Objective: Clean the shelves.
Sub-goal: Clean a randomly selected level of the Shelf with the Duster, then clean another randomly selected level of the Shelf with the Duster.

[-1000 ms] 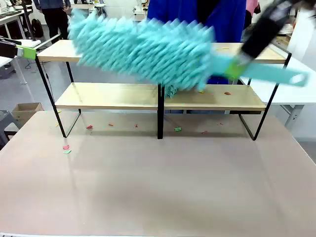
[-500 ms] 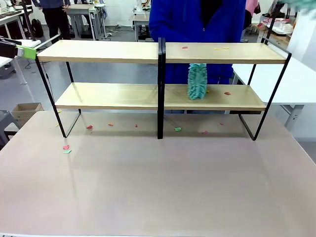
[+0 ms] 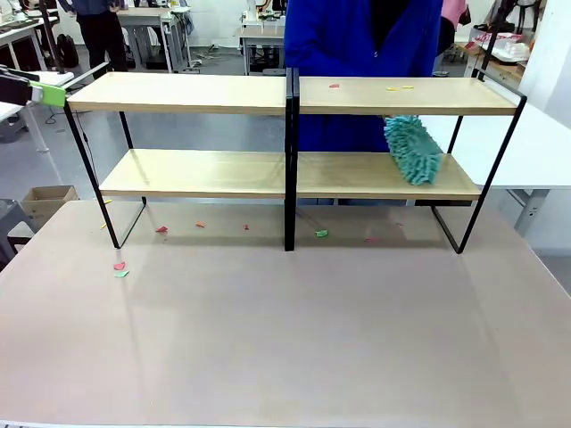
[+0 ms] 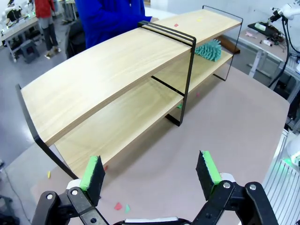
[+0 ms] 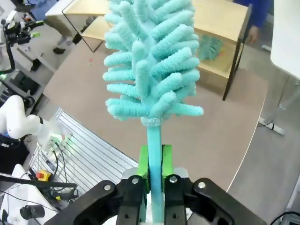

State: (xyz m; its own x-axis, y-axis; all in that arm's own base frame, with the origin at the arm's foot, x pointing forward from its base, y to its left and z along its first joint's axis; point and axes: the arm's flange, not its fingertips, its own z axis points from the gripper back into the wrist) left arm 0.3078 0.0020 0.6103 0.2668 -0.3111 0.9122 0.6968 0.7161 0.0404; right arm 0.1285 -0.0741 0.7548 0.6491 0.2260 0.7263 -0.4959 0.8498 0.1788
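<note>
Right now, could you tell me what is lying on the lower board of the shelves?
A teal duster is being held on the right half of the shelves' lower board, near the end frame. Whatever lies beneath it is covered, and I cannot make out its handle.

The shelves (image 3: 196, 93) are standing across the far side of the beige worktop (image 3: 285, 339), two light-wood boards sitting in a black frame with a centre post. A teal duster (image 3: 413, 150) is being held tilted on the lower board, towards its right end. A person in a blue coat (image 3: 357, 40) is standing just behind. Red and yellow scraps (image 3: 334, 86) are lying on the upper board's right half, and red, pink and green scraps (image 3: 161, 229) are dotting the worktop under the rack. The left gripper (image 3: 49, 93) is hovering just beside the upper board's left end
</note>
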